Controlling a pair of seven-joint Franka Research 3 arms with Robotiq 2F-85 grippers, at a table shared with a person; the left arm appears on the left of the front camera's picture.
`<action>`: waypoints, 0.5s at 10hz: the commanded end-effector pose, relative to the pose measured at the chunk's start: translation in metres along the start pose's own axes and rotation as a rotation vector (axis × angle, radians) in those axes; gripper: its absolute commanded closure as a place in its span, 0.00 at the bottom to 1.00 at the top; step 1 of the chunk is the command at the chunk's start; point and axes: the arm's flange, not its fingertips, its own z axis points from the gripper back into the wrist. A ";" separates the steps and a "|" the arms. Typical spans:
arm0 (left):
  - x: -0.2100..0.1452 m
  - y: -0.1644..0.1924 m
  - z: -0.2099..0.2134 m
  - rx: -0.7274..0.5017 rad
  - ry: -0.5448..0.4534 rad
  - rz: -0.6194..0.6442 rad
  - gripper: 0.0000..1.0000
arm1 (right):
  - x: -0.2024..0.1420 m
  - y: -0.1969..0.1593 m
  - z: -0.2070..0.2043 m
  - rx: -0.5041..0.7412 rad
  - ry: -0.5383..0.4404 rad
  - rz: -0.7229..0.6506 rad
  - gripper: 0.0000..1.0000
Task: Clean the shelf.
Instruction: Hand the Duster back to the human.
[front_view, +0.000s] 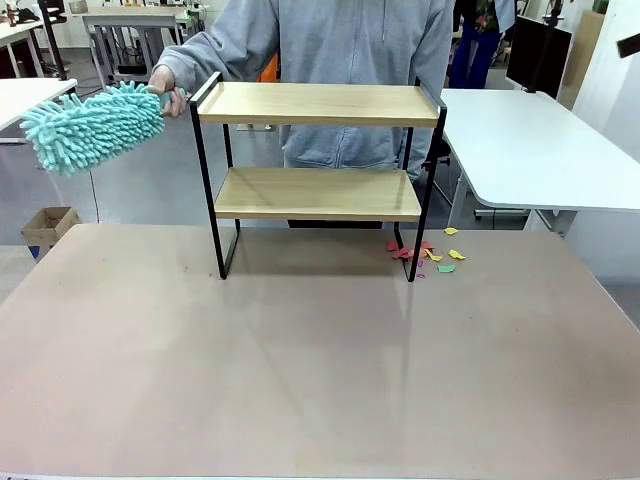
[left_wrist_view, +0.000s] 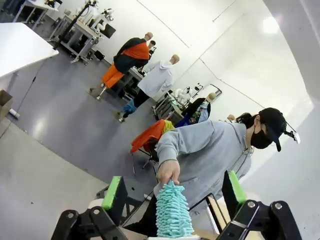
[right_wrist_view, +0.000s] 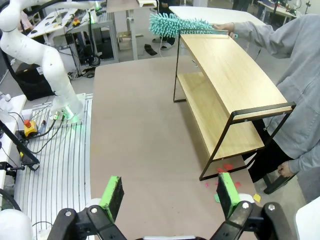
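Here the shelf (front_view: 318, 175) stands upright at twelve o'clock on the brown surface (front_view: 300, 370), its long axis running three to nine o'clock and its open front facing six. A person's hand (front_view: 165, 90) at ten o'clock holds a teal fluffy duster (front_view: 90, 125) just beside the top board's nine o'clock end, its head pointing toward nine. Coloured paper scraps (front_view: 428, 254) lie by the three o'clock leg. The left claw (left_wrist_view: 172, 192) gapes wide, empty; the right claw (right_wrist_view: 170, 195) likewise, holding nothing.
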 end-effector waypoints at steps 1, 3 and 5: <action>0.005 -0.016 0.007 0.006 -0.030 -0.023 0.00 | 0.003 0.001 0.001 0.001 -0.006 0.000 0.00; 0.005 -0.016 0.007 0.006 -0.030 -0.023 0.00 | 0.003 0.001 0.001 0.001 -0.006 0.000 0.00; 0.005 -0.016 0.007 0.006 -0.030 -0.023 0.00 | 0.003 0.001 0.001 0.001 -0.006 0.000 0.00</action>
